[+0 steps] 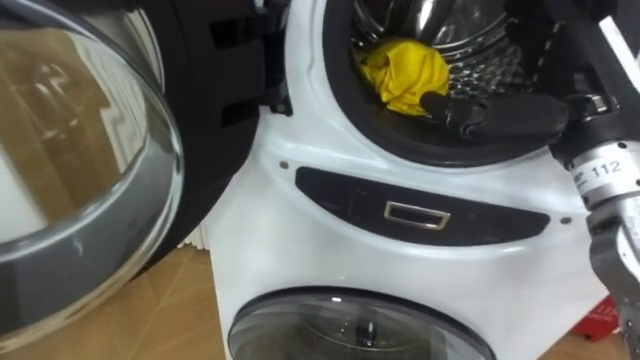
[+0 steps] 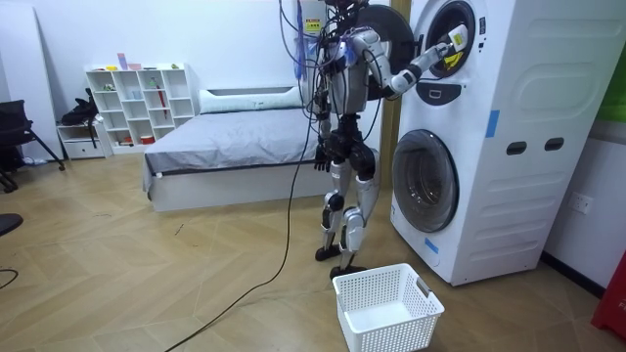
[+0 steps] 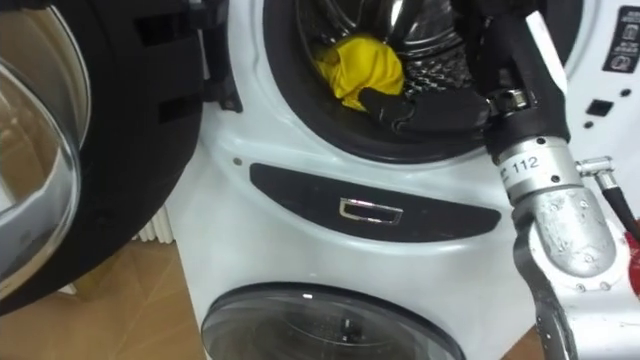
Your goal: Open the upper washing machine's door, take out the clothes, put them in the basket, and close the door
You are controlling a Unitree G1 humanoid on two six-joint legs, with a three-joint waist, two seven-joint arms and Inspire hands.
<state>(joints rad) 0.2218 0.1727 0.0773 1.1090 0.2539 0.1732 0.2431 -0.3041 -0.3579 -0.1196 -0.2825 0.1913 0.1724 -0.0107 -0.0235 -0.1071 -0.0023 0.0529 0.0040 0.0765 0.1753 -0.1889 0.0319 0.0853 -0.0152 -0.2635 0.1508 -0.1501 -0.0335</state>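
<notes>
**Right hand at the yellow cloth in the upper drum**

A white slatted laundry basket (image 2: 386, 308) sits on the wooden floor (image 2: 147, 274), just beside the robot's feet and in front of the washing machine (image 2: 509, 147). The robot stands upright, facing the tall white stacked machine, with its right arm raised to the upper opening.

From the head camera, the upper door (image 1: 80, 150) comes first. It is swung wide open to the robot's left, with a domed glass pane in a dark ring. Below the opening, a dark curved control strip (image 1: 340, 195) crosses the white front, with a small silver-framed window (image 1: 417, 214) set in it. Under that, the top of the round lower door (image 1: 360, 325) is shut.

The right forearm rises from the lower right and crosses the door seal, and the black right hand (image 1: 470, 112) lies along the bottom rim of the opening. Its fingertips (image 3: 372, 98) reach the lower edge of the yellow cloth (image 1: 405, 70). Whether they have closed on the fabric or merely touch it cannot be told from these views.

The cloth is a crumpled bundle at the front left of the upper drum (image 1: 490, 65), resting against the seal. The drum's perforated steel wall shows behind and to the right of it.

Farther back in the room, a bed (image 2: 235, 147) with grey covers stands along the wall. A white cube shelf unit (image 2: 137, 103) stands beyond it.
</notes>
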